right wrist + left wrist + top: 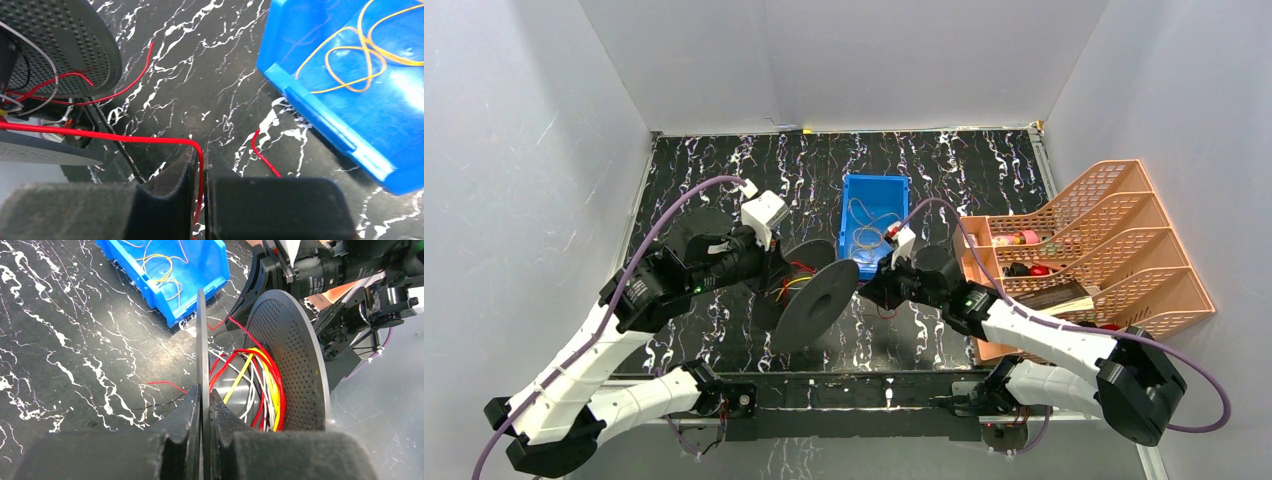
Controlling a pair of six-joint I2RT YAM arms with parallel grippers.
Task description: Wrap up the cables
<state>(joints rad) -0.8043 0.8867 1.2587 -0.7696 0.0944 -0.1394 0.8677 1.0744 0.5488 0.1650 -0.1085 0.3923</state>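
Observation:
A black spool [816,296] is held tilted above mid-table, with red, yellow and white cables [260,385] wound on its hub between the two flanges. My left gripper [204,390] is shut on the edge of the thin left flange [201,340]. It also shows in the top view [774,270]. My right gripper [201,150] is shut on a bright red cable [100,136] that runs taut leftward to the spool [65,45]. It sits right of the spool in the top view [876,287]. The cable's loose end [262,157] hangs above the table. Pale tan cables [360,60] lie coiled in a blue bin [852,215].
The blue bin [325,125] stands just behind the spool and close to my right gripper. An orange slotted file rack [1114,200] holding small items stands at the right edge. The held red cable's short free end hangs over the black marbled table [704,170].

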